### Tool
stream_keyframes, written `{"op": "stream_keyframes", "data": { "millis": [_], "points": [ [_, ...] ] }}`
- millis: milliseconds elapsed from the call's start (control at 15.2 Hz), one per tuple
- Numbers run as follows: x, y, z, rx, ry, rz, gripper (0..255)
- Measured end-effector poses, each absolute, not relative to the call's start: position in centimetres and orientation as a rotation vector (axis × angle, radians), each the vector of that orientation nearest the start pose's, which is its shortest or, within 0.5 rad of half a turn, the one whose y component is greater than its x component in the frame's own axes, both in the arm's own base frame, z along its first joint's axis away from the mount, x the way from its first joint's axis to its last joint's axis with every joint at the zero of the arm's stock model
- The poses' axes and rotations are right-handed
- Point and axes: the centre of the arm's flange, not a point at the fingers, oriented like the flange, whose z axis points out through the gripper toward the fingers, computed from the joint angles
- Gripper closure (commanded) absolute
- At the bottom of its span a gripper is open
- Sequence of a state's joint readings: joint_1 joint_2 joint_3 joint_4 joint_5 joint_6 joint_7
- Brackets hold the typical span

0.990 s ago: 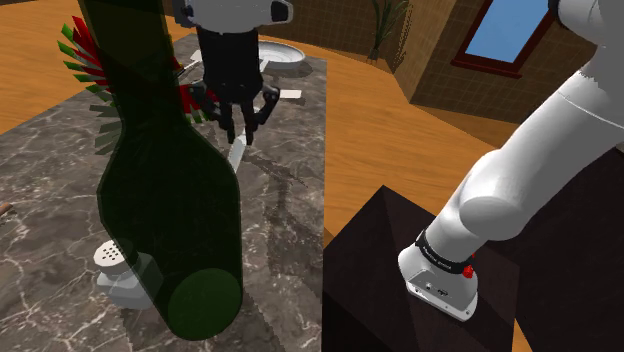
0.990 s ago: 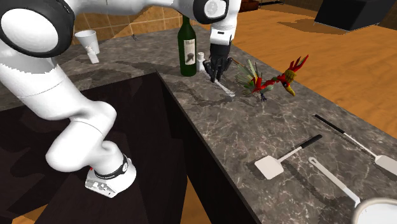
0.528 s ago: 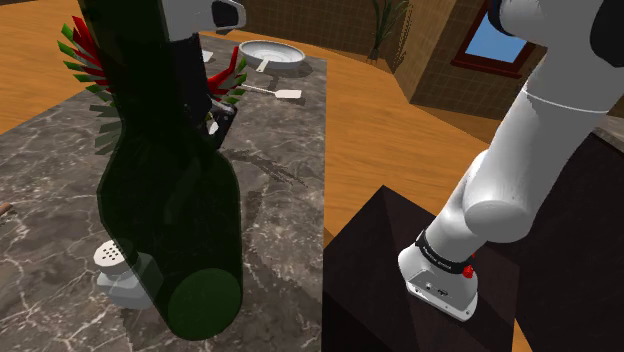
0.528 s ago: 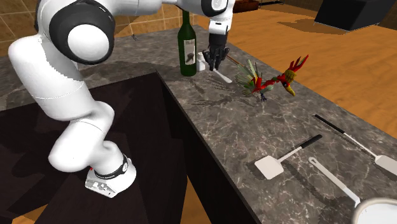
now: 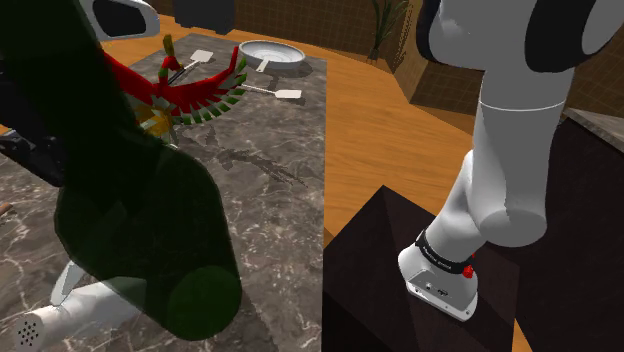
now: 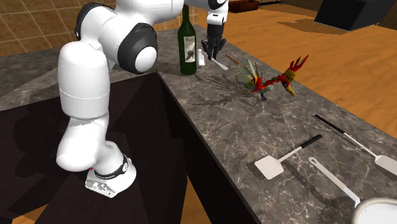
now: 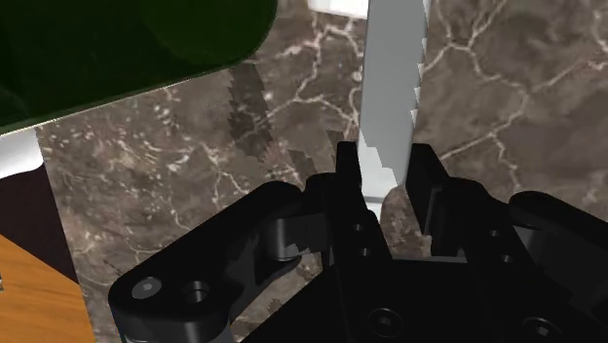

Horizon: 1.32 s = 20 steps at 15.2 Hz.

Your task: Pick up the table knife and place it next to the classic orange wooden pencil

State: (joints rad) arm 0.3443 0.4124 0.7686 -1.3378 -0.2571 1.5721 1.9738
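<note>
Dark, white-veined marble forms the table (image 6: 216,121), shown in the second exterior view running from upper left to lower right. At that view's left, the white arm is seen bent over its dark box stand (image 6: 159,121). A green glass bottle (image 6: 186,38) with a pale label is stood upright near the table's far end. Just to its right, the black tool (image 6: 213,55) is clamped on the table knife (image 6: 221,63), which is held low over the marble; whether its tip touches cannot be told. In the wrist view the flat grey blade, serrated along one edge, is gripped between both fingers. Further right, a red-and-green parrot figure (image 6: 270,81) is set apart, with bare marble left between it and the knife. Toward the lower right, a black-handled spatula (image 6: 280,159) is laid flat and a pan (image 6: 382,213) is cut off by the frame. In the shoulder view much of the table is hidden behind the bottle.
</note>
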Motion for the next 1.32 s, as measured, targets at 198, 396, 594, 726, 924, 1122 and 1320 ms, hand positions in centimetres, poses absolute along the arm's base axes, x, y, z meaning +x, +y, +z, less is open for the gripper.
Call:
{"op": "stream_keyframes", "data": {
  "millis": [198,396,594,726,924,1122,1320],
  "points": [
    [37.9,56.1,54.1,-2.899,1.374,0.047,255],
    [37.3,59.9,53.7,-2.898,1.373,0.049,255],
    [37.3,60.7,52.1,-2.9,1.38,0.045,255],
    [37.3,60.9,51.1,-2.899,1.38,0.044,255],
    [37.2,60.8,49.6,-2.899,1.381,0.044,255],
    [37.3,60.9,48.0,-2.899,1.381,0.044,255],
    [37.2,60.9,47.1,-2.899,1.381,0.044,255]
  ]
}}
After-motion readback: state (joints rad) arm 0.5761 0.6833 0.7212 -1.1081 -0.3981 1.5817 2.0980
